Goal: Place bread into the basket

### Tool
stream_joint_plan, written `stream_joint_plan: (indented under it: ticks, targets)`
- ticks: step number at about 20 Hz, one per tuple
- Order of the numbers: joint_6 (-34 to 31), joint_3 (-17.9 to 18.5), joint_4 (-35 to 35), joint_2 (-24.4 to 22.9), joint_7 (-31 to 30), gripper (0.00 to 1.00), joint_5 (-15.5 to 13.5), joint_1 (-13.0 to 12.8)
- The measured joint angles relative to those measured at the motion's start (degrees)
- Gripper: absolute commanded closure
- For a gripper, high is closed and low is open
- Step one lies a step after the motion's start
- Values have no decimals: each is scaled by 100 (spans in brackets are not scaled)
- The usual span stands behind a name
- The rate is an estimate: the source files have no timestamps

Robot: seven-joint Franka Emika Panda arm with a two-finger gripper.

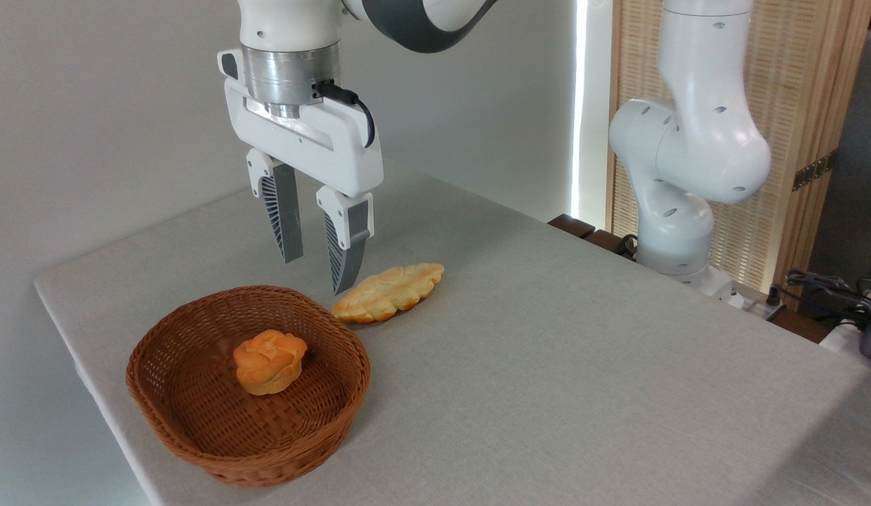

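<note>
Nearest the camera, the wicker basket (248,385) sits on the counter (548,365) with a small orange bun (270,361) already inside. Just beyond its far rim, the braided bread (388,292) lies flat on the cloth. Above and slightly left of it hangs the tool (316,270), spread apart and empty. A good grasp would likely centre over the loaf's middle and close across its narrow width, gently.

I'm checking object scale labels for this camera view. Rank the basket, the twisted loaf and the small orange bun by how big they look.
1. basket, clearly largest.
2. twisted loaf.
3. orange bun, shorter than the loaf though nearer the camera.
</note>
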Motion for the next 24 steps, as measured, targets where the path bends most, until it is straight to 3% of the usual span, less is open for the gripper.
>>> stream_joint_plan:
  ticks: [10, 14, 18, 24]
  targets:
    - [-169, -31, -2, 70, 1, 0, 0, -62]
    - [-174, -226, -103, 126, 1, 0, 0, -108]
    - [-40, -454, -438, 164, 1, 0, 0, -298]
    - [241, -486, -1027, 136, 1, 0, 0, -623]
